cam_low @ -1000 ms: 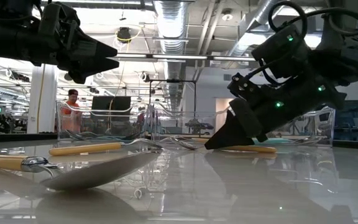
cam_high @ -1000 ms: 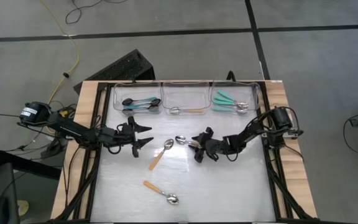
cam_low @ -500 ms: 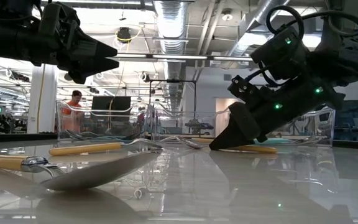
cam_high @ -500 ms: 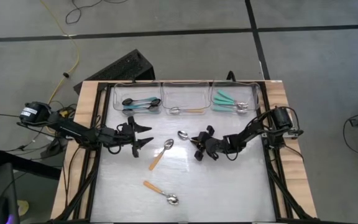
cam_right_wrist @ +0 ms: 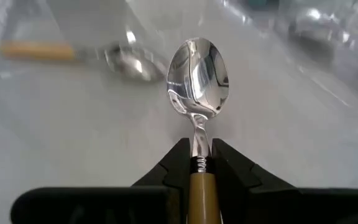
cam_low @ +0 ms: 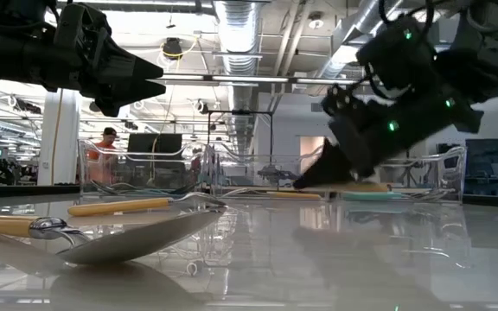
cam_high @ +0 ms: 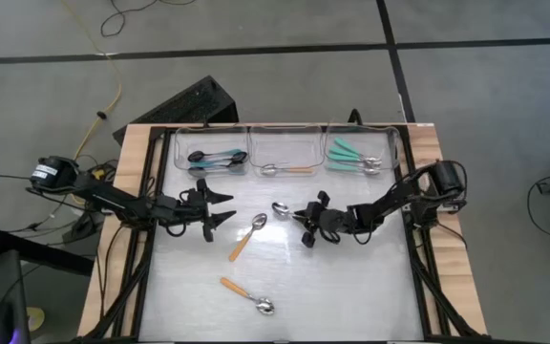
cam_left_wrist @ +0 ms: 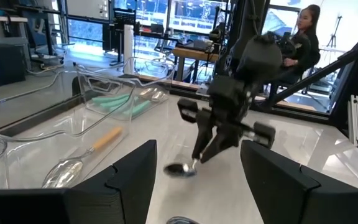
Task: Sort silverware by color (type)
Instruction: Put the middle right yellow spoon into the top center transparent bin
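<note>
— Right gripper point(cam_right_wrist: 196, 163)?
— Clamped on an orange-handled spoon point(cam_right_wrist: 197, 81), bowl ahead of the jaws.
— Left gripper point(cam_high: 220, 207)?
— Spread wide, idle.
— Remaining?
— Two orange spoons point(cam_high: 246, 237) on the table point(cam_high: 351, 287); the bins point(cam_high: 286, 150) hold blue, orange and teal.

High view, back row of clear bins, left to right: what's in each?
Blue-handled spoons → one orange-handled spoon → teal-handled spoons.
</note>
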Action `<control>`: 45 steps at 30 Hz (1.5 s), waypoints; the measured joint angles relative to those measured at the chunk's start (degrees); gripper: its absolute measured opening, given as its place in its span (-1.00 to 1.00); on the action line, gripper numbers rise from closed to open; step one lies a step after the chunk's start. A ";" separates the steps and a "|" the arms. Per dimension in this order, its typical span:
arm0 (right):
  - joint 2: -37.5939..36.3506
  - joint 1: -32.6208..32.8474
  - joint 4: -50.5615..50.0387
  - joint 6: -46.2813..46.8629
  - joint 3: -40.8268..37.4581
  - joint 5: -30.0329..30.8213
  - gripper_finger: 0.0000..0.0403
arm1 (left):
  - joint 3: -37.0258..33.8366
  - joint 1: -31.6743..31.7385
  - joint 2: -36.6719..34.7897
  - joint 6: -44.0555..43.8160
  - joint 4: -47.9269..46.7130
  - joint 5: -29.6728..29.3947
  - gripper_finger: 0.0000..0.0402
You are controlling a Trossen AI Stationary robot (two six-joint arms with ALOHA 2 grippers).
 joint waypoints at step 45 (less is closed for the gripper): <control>-16.31 -17.47 -24.98 -22.06 22.61 0.44 -0.62 | 0.00 0.00 0.00 0.17 -0.59 -1.89 0.08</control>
